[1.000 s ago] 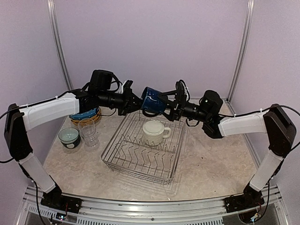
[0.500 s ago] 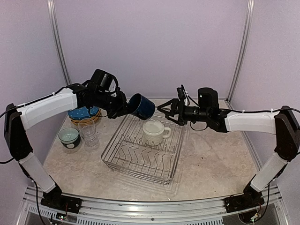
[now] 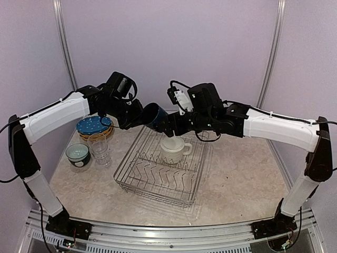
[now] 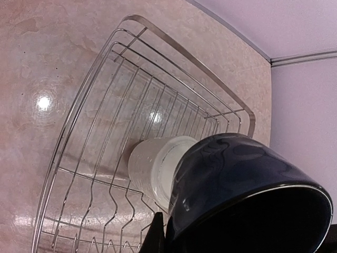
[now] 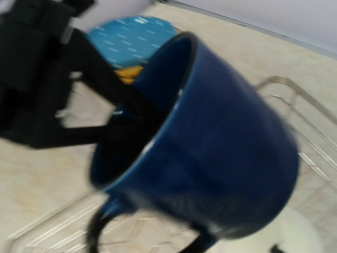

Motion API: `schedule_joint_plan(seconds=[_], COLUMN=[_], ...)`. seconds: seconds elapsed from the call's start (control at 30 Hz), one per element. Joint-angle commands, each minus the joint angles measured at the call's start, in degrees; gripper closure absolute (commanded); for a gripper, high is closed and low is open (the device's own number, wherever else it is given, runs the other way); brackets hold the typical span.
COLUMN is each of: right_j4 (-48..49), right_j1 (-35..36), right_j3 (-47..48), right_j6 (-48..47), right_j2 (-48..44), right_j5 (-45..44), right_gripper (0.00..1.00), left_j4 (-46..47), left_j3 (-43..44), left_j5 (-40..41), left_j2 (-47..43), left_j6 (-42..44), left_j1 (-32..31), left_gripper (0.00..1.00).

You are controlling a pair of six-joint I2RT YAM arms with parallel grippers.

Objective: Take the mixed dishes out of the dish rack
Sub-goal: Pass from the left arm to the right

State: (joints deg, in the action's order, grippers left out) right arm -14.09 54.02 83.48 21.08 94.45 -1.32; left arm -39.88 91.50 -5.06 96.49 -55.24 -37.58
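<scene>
Left gripper [image 3: 143, 117] is clamped on the navy mug [image 3: 155, 115]. My right wrist cam shows one black finger inside the rim and the rest of the hand outside it. The mug is in the air, tilted on its side with its mouth toward the left arm. It hangs over the far left corner of the rack [image 3: 158, 176] and touches neither the rack nor the table [image 3: 237, 184].

Right gripper [image 3: 164, 126] is just beside the mug on its base side, very near or touching. I can't tell which, but its jaws are spread. The right wrist cam is blurred and the mug fills the view.

Cream mug [image 3: 174, 147] sits in the far half of the rack with its handle toward the right arm. On the left wrist cam it shows just past the navy mug's wall.

On the table left of the rack:
- plates [image 3: 93, 127] stacked at the back, blue on top and yellow edges below
- tumblers [image 3: 100, 149] in front of the plates
- bowl [image 3: 77, 153] just left of the tumblers
</scene>
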Motion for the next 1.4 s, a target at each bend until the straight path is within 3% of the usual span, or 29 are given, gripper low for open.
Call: schedule_joint_plan(seconds=[0.0, 0.33, 0.7, 0.83, 1.27, 1.37], right_j4=[-8.1, -11.4, -3.0, -0.8, 9.7, 12.9], right_j1=[3.2, 6.6, 7.1, 7.0, 7.0, 6.8], right_j3=[6.3, 15.6, 14.0, 14.0, 9.3, 6.1], right_j6=[-7.1, -9.0, -8.7, -9.6, -17.2, -18.0], right_j2=[6.0, 15.5, 16.9, 16.9, 14.1, 12.1], right_j5=[-13.2, -23.5, -29.2, -31.2, -33.4, -34.0], right_gripper=[0.27, 0.37, 0.77, 0.99, 1.0, 1.0], left_j4=[-0.6, -0.9, -1.1, -0.9, -0.2, 0.4], left_j3=[3.6, 3.7, 3.5, 3.5, 3.9, 3.0], left_j5=[2.8, 3.6, 3.6, 3.2, 2.8, 1.8], left_j2=[0.4, 0.4, -0.3, -0.2, -0.2, -1.3], left_j6=[0.2, -0.1, -0.9, -0.8, 1.9, 2.6], left_j1=[-1.1, -2.1, -2.2, -2.3, -2.1, -1.5], left_gripper=[1.0, 1.0, 1.0, 1.0, 0.99, 0.8])
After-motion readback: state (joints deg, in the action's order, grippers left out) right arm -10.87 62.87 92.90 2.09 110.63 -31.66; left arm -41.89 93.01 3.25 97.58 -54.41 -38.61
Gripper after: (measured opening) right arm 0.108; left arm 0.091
